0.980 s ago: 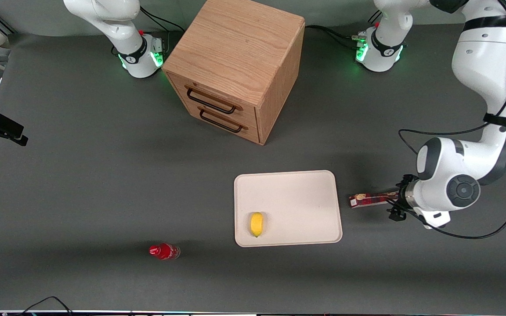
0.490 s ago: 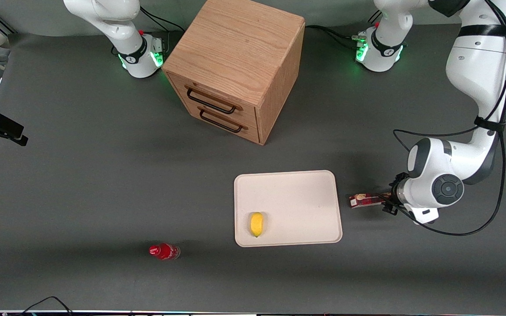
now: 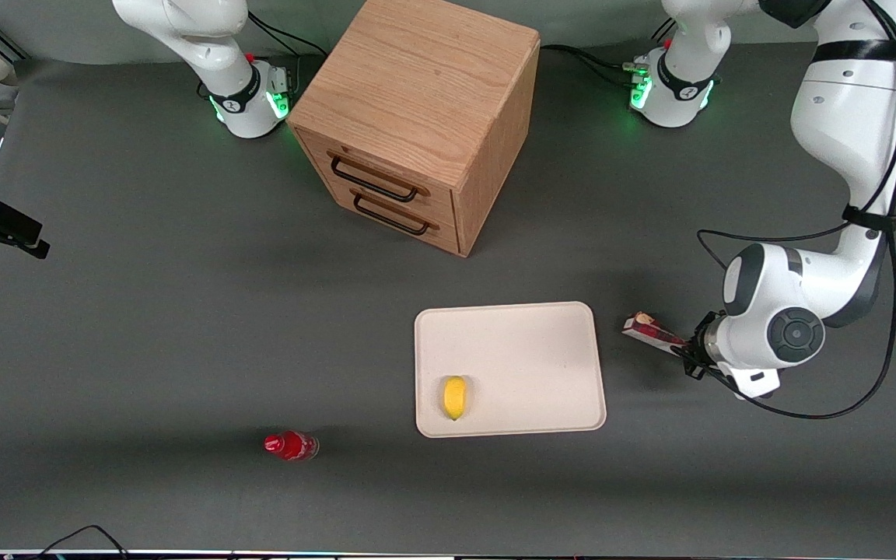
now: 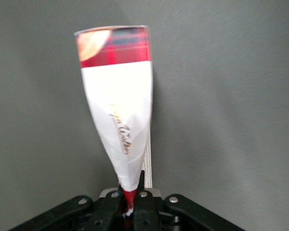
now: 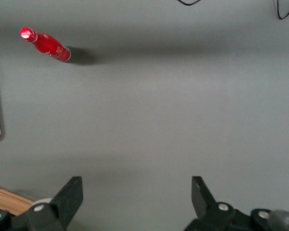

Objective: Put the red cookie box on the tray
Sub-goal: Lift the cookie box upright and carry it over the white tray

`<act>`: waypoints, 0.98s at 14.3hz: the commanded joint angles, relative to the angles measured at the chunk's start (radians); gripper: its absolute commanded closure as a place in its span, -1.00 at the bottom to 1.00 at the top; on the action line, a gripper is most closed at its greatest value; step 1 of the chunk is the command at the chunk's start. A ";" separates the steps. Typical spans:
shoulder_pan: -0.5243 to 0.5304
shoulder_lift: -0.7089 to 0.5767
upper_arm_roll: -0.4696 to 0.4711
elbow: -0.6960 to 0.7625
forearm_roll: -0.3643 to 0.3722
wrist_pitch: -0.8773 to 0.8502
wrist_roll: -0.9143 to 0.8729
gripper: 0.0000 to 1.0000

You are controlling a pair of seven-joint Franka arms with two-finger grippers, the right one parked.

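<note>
The red cookie box point(image 3: 652, 330) hangs tilted just off the table beside the tray's short edge, toward the working arm's end. My left gripper point(image 3: 689, 354) is shut on one end of it. In the left wrist view the box point(image 4: 118, 110) sticks straight out from the gripper point(image 4: 131, 202), white face showing and a red plaid end farthest from the fingers. The cream tray point(image 3: 526, 342) lies flat on the grey table, nearer the front camera than the cabinet. The box does not touch the tray.
A yellow lemon point(image 3: 454, 397) lies on the tray near its front corner. A small red bottle point(image 3: 290, 446) lies on the table toward the parked arm's end. A wooden two-drawer cabinet point(image 3: 417, 109) stands farther from the camera.
The box lay flat beside the tray; now it is held tilted, its free end swung away from the front camera. The wrist has shifted slightly toward the tray.
</note>
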 commanded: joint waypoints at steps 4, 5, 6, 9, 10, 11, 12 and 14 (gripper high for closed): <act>-0.004 -0.029 -0.074 0.293 0.009 -0.341 0.126 1.00; -0.004 -0.029 -0.101 0.341 0.009 -0.396 0.153 1.00; -0.004 -0.031 -0.130 0.384 0.008 -0.450 0.187 1.00; -0.003 -0.029 -0.227 0.481 0.009 -0.556 0.279 1.00; -0.001 -0.029 -0.261 0.481 0.011 -0.564 0.328 1.00; -0.003 -0.028 -0.288 0.477 0.011 -0.565 0.384 1.00; -0.006 -0.018 -0.314 0.475 0.012 -0.562 0.437 1.00; -0.009 0.021 -0.354 0.447 0.011 -0.541 0.553 1.00</act>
